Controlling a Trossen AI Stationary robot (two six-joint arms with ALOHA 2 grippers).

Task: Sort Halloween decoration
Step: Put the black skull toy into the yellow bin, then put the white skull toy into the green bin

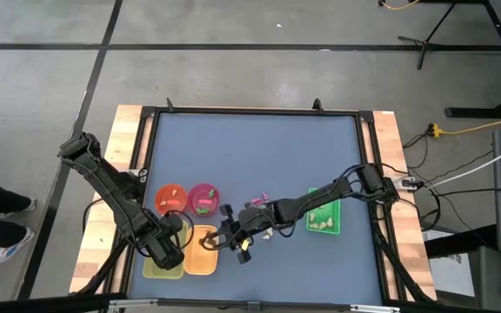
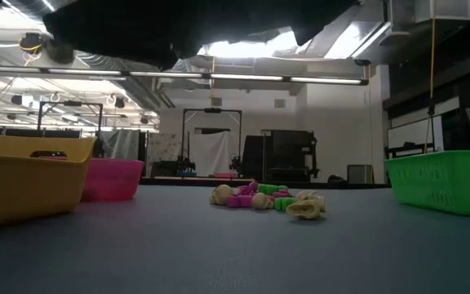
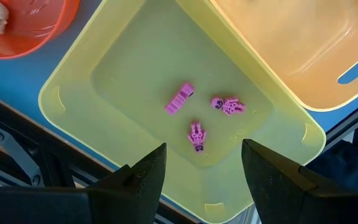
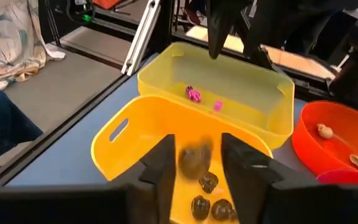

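The table (image 1: 259, 156) carries trays and bowls. Three magenta trinkets (image 3: 197, 112) lie in the pale yellow tray (image 3: 73, 81), over which the left gripper (image 3: 201, 168) is held, jaws apart. Over the orange tray (image 4: 135, 124), the right gripper (image 4: 194, 165) is seen with jaws parted around a dark brown trinket (image 4: 194, 158); whether it is gripped cannot be told.

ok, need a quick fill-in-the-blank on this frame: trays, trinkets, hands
1. The left hand hangs open over the yellow tray, which holds three ____ trinkets.
2. The dark brown trinkets lie in the ____ tray.
3. The right hand is above the ____ tray.
4. The loose pile on the mat lies between the pink bowl and the ____ tray.

Missing: magenta; orange; orange; green
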